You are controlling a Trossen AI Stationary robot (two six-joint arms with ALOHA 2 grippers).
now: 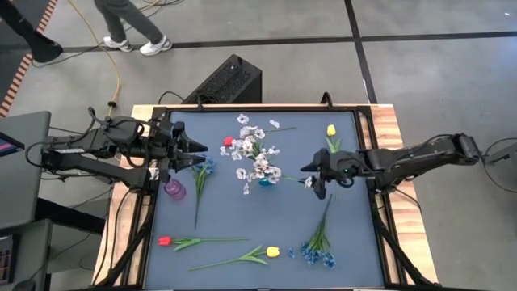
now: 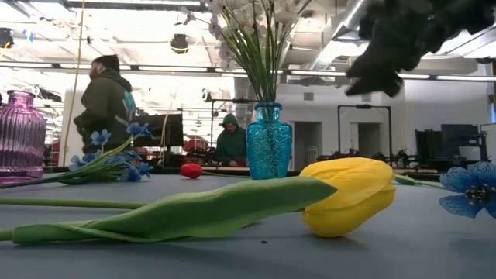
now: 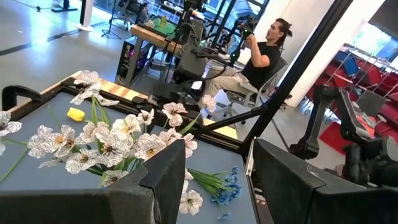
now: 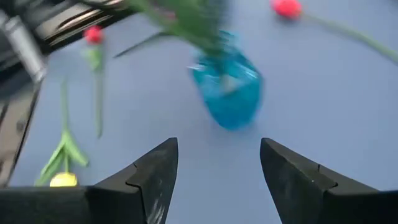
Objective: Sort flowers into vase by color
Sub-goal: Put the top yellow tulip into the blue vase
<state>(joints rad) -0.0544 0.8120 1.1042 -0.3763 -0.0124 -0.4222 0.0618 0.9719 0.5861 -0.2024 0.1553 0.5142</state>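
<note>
A blue glass vase stands mid-table and holds a bunch of white blossom sprays by their stems. A purple vase stands at the left. On the mat lie a blue spray, a red tulip, a yellow tulip, another blue spray, a far yellow tulip and a red tulip. My left gripper hovers open left of the white bunch. My right gripper hovers open right of the blue vase.
The blue mat has a raised dark frame with wooden table edges outside it. A white blossom of the bunch in the vase reaches toward the far edge. People sit and stand in the room behind. Open mat shows between the blue vase and the near flowers.
</note>
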